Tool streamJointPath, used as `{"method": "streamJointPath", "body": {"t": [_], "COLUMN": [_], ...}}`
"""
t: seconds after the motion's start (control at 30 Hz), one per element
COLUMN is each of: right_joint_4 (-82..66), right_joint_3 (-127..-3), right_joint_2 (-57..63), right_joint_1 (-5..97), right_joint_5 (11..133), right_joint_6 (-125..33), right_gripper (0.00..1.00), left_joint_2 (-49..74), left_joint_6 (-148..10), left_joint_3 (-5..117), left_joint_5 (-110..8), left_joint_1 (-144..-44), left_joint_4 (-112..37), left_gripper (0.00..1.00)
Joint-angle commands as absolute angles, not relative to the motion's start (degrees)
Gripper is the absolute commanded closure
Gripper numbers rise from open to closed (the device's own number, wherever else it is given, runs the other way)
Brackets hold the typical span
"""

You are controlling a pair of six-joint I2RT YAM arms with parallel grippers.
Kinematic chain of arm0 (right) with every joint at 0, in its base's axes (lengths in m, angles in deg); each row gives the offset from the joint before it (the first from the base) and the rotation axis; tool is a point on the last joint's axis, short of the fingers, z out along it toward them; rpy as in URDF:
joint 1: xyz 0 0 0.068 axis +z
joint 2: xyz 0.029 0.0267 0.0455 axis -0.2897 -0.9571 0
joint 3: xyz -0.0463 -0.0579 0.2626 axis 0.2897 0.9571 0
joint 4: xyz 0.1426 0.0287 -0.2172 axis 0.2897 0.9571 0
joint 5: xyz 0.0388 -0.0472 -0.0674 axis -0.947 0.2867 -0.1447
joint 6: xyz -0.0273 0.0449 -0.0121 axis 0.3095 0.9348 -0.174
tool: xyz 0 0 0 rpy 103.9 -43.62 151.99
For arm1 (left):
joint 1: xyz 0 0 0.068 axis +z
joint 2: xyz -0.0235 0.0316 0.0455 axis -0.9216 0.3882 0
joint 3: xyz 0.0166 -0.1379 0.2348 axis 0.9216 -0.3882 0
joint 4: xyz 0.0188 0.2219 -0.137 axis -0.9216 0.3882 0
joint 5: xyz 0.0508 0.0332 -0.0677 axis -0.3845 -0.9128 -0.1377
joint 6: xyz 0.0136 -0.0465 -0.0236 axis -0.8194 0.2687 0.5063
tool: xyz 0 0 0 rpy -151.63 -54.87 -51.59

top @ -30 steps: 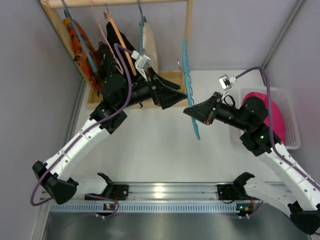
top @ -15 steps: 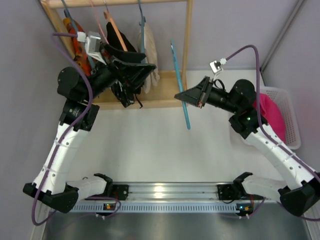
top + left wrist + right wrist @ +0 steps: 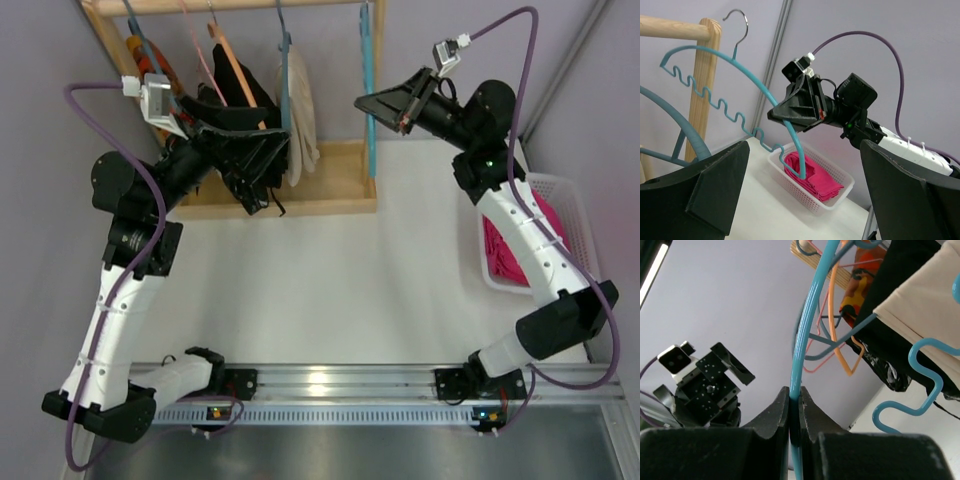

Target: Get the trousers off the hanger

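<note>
**Inspector:** What is the status of the step in hand?

**Assessor:** I judge it the closing step. The pink trousers (image 3: 508,255) lie bundled in the white basket (image 3: 578,235) at the right edge of the worktop (image 3: 330,290), and they are off the teal hanger (image 3: 806,335). The hanger is bare and is held up at the wooden rail (image 3: 240,5).

**Inspector:** And the jaws?

**Assessor:** The right jaws are clamped on the hanger's upper arc, pinching the thin bar, as the right wrist view shows plainly. The left jaws stand wide apart and hold nothing. They sit just in front of the black garment (image 3: 245,95) on the rack.

**Inspector:** What does sound execution call for?

**Assessor:**
- Confirm the hook is seated over the rail before release; from these views I cannot tell whether it is.
- Let the hanger's weight settle on the rail, then part the right jaws and back straight away, so the wavy lower bar does not catch.
- Mind the beige garment (image 3: 300,100) hanging just beside it.
- The left arm has no part in this step.

**Inspector:** Where do the trousers lie relative to the jaws?

**Assessor:** They are well apart from both. They lie on the right side, nearer the arm bases than the right jaws and partly hidden by that arm, and across the worktop from the left jaws.
</note>
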State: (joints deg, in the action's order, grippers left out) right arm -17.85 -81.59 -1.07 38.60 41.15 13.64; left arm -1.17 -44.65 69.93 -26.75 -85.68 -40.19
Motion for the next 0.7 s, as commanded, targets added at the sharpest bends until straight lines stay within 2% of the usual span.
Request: {"method": "streamJointPath", "body": {"t": [0.0,0.23,0.47,0.67], "right_joint_4": [-20.1,-15.7,-11.5,-6.6], "right_joint_3": [-89.0,-91.4,-102.0,-102.2], "right_joint_2": [-2.6,-5.9,-12.8,-14.6], "right_joint_1": [38.3,37.0,36.4,36.4], "right_joint_5": [39.9,42.7,44.5,46.7], "right_joint_6": [15.2,18.6,19.4,20.7], "right_gripper": [1.00,1.00,1.00,1.00], "left_joint_2": [-1.7,-2.9,-3.4,-2.9], "left_joint_6": [-44.5,-44.5,-44.8,-44.3], "left_joint_3": [69.7,68.3,67.5,67.3], "left_joint_5": [-27.3,-27.8,-28.1,-28.3], "left_joint_1": [-85.4,-85.4,-85.2,-85.2], "left_joint_4": [-41.9,-41.8,-41.8,-41.8], "left_gripper": [0.01,0.01,0.01,0.01]}}
